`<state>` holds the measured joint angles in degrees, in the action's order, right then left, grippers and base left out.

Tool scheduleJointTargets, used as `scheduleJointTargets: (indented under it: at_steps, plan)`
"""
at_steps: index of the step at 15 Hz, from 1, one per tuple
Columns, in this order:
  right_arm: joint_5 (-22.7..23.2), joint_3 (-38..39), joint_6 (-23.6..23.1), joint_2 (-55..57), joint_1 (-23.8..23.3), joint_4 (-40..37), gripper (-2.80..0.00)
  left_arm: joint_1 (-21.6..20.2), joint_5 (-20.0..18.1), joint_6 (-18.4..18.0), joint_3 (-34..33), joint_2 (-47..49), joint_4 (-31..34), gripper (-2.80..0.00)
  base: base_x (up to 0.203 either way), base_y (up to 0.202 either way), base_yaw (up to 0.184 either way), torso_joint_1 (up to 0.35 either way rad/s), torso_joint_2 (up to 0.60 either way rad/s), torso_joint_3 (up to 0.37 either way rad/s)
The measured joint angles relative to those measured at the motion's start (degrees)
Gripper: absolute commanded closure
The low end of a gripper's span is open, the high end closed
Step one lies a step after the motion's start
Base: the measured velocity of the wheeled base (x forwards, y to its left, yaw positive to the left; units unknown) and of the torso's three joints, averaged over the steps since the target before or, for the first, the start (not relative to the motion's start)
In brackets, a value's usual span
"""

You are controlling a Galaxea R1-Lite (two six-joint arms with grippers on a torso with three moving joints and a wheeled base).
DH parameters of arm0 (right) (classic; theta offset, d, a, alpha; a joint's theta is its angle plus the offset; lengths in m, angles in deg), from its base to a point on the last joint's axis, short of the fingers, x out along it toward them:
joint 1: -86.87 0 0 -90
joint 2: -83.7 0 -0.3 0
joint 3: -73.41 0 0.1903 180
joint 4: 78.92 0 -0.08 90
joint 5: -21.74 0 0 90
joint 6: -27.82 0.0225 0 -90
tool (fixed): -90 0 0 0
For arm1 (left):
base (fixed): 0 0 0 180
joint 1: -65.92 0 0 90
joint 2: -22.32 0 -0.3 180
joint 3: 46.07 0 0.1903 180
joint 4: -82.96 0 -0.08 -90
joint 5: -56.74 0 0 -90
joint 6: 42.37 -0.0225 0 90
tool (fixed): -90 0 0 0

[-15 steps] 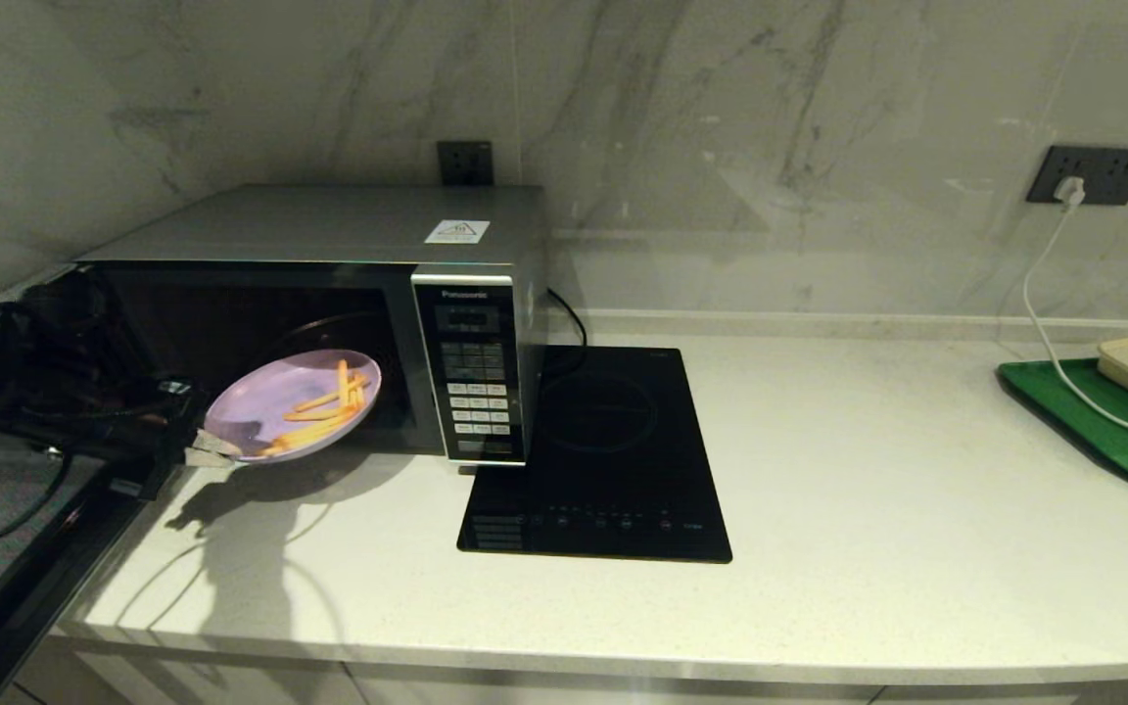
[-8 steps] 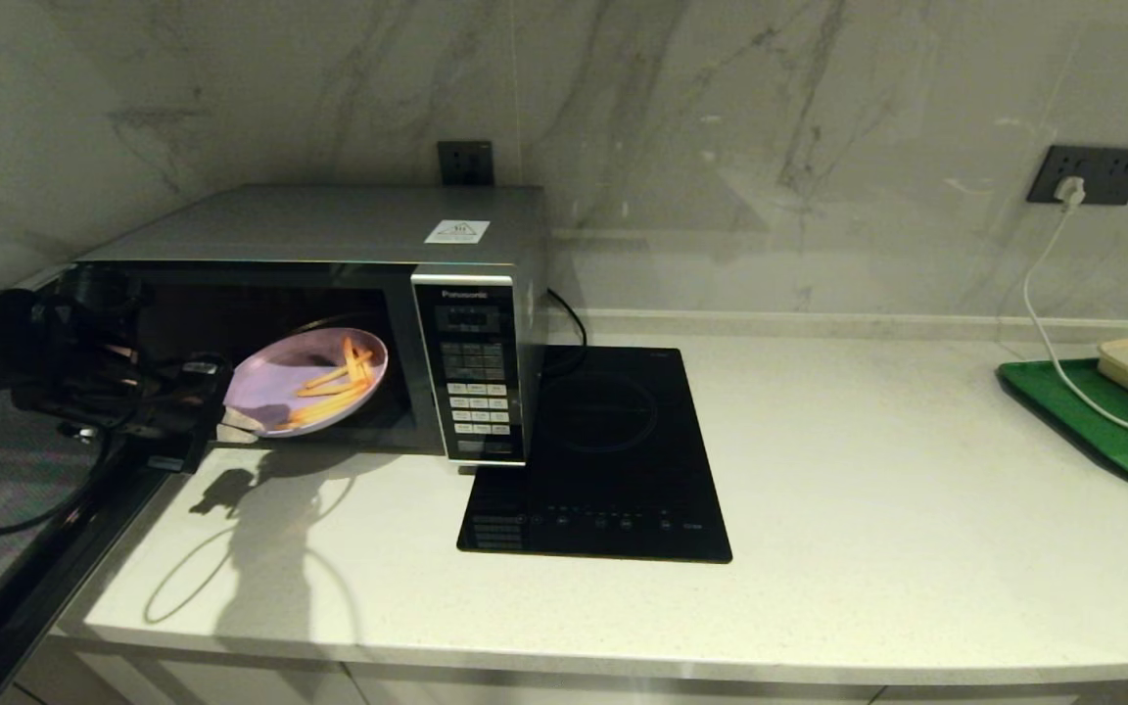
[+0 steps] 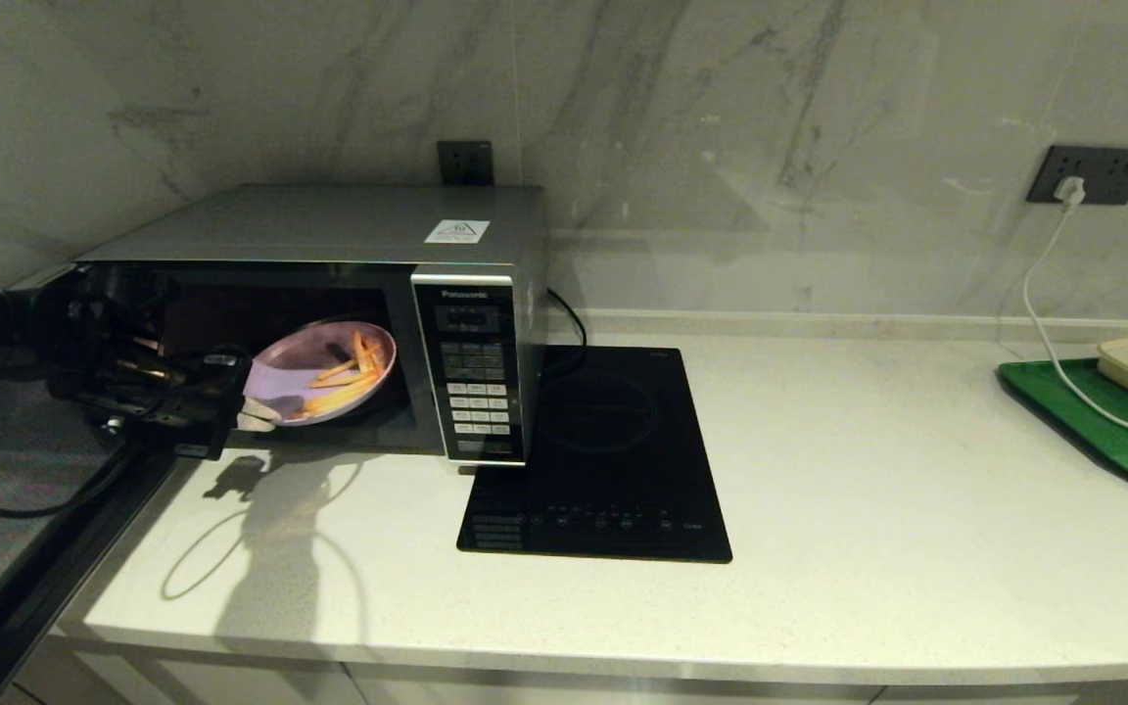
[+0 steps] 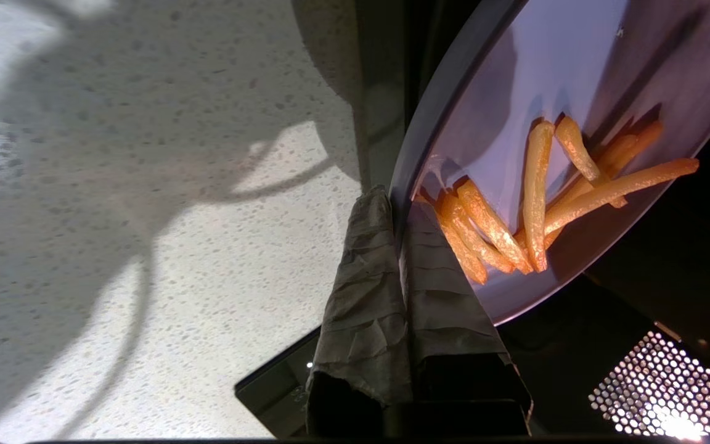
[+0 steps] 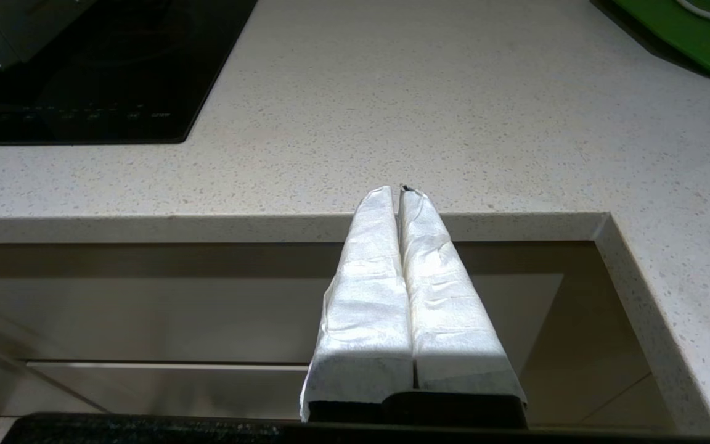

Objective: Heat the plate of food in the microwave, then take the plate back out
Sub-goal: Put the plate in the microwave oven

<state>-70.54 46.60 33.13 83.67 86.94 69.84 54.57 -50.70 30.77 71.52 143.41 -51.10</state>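
The left end effector point(image 3: 256, 416) pinches the near rim of the plate of food point(image 3: 324, 370), its taped fingers point(image 4: 367, 277) clamped on either side of the lilac edge. The plate, tilted, sits in the mouth of the microwave point(image 3: 329, 294), whose door point(image 3: 25, 519) hangs open at the left; orange fries point(image 4: 534, 197) are bunched toward the plate's lower side. The right end effector point(image 5: 402, 192) rests fully closed and empty off the desk's point(image 3: 819, 509) front edge. An induction hob point(image 3: 603, 460) lies just beside the microwave.
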Motion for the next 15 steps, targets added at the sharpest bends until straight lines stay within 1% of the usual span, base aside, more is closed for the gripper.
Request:
scheduleJointTargets:
  at_steps: [3,6,15]
  plan:
    - [0.02,0.00,0.02,0.01,0.00,0.00,0.00,0.23,0.09,1.07,2.39,1.46,0.09,0.00,0.000,0.000,0.000,0.000,0.00,0.000]
    - [0.00,0.00,0.01,-0.02,0.00,0.01,0.00,0.83,0.15,1.07,3.84,2.62,0.22,0.00,0.000,0.000,0.000,0.000,0.00,0.000]
    - [-0.02,0.00,0.00,-0.01,0.00,0.02,0.00,1.65,1.08,2.55,8.56,6.39,1.18,0.00,0.000,0.000,0.000,0.000,0.00,0.000]
